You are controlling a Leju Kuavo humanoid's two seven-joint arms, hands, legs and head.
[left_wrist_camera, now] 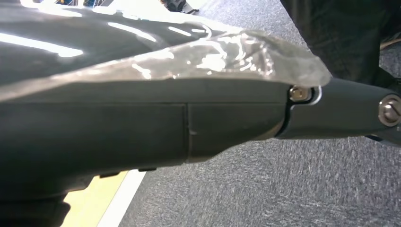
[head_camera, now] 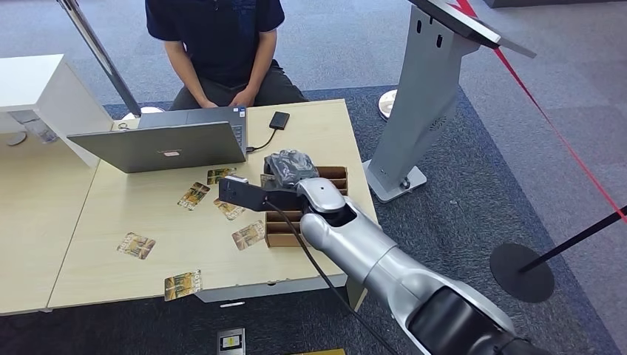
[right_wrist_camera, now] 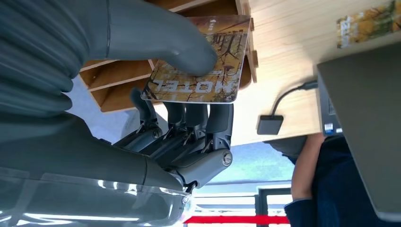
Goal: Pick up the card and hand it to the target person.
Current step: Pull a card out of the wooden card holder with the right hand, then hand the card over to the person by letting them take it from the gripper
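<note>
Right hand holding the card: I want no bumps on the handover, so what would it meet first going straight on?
Probably the laptop. The right hand holds the card above the wooden box, pointing towards the laptop and the person behind; depth is unclear.

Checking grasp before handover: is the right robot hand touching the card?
Touching. The right wrist view shows the right robot hand pinching the card, thumb above, fingers beneath.

Card (right_wrist_camera: 201,66): autumn-tree print, "HOTEL" lettering, pinched between thumb and fingers of right hand (right_wrist_camera: 189,101), apparently just above wooden organizer (right_wrist_camera: 118,75).
</note>
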